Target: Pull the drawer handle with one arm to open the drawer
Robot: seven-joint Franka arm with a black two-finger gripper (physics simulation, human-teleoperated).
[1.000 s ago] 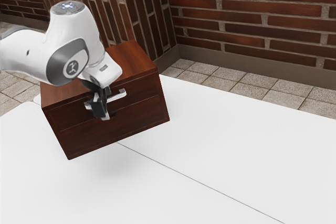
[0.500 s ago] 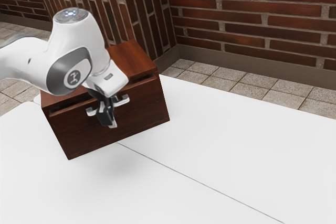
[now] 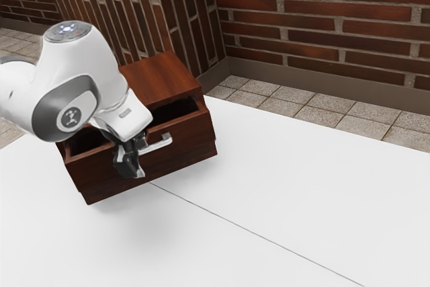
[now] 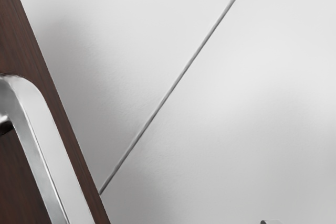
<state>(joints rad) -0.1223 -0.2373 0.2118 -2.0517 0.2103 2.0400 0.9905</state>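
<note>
Behind the hand, handle partly hidden.

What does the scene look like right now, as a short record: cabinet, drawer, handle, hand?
cabinet: dark wood cabinet standing on the white table
drawer: upper drawer partly pulled out, with a dark gap behind its front
handle: silver bar handle on the drawer front, standing off the wood in the wrist view
hand: black hand open at the handle, near its end toward the exterior view's left
task state: drawer open part way
</note>
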